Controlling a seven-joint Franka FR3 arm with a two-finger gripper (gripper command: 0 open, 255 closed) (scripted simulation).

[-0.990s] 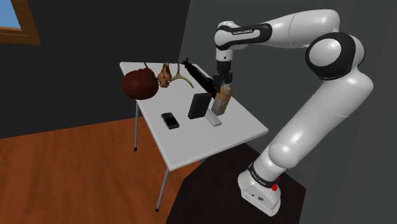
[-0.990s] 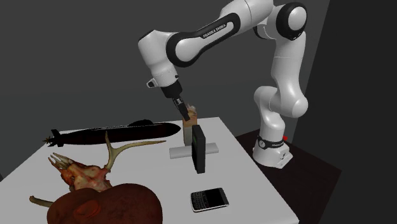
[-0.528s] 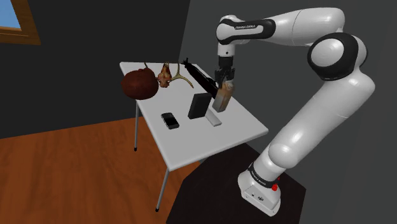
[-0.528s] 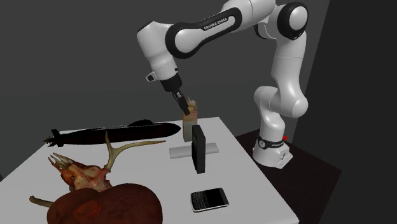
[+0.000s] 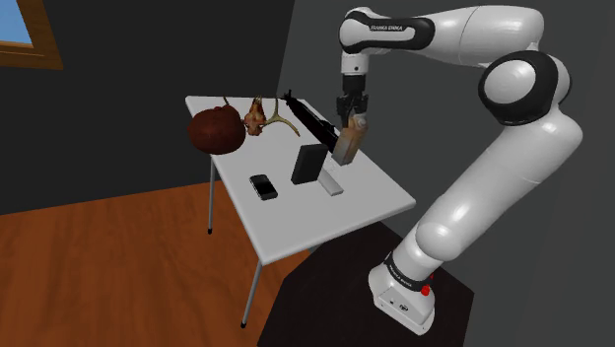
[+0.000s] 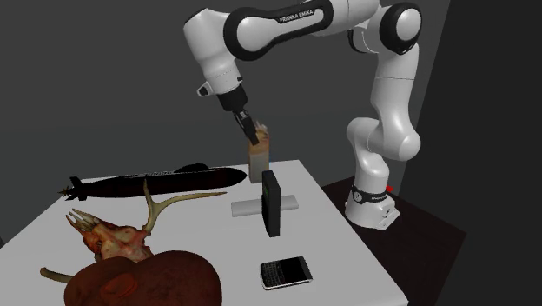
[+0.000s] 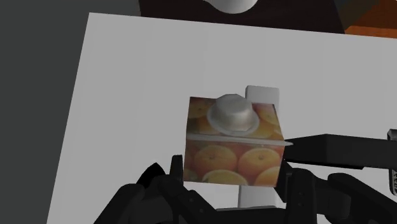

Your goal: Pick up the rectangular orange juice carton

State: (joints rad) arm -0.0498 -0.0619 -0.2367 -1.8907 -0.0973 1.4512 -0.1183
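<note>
The orange juice carton (image 5: 345, 146) has risen off the bench (image 5: 296, 222) in the last second. It now hangs slightly tilted above it, its top clasped in the gripper (image 5: 351, 122). The pick looks nearly complete.

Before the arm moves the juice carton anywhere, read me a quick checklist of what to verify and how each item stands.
1. Grip: the gripper has its fingers pressed against both sides of the juice carton: ok.
2. Cap seated on top of the carton: ok.
3. Carton off the table: it appears to hang above the grey slab: ok.
4. Carton straight: it leans in the shoulder view but looks straight in the second exterior view: cannot tell.
5. Gap to the black upright block: apart in the shoulder view: ok.
</note>
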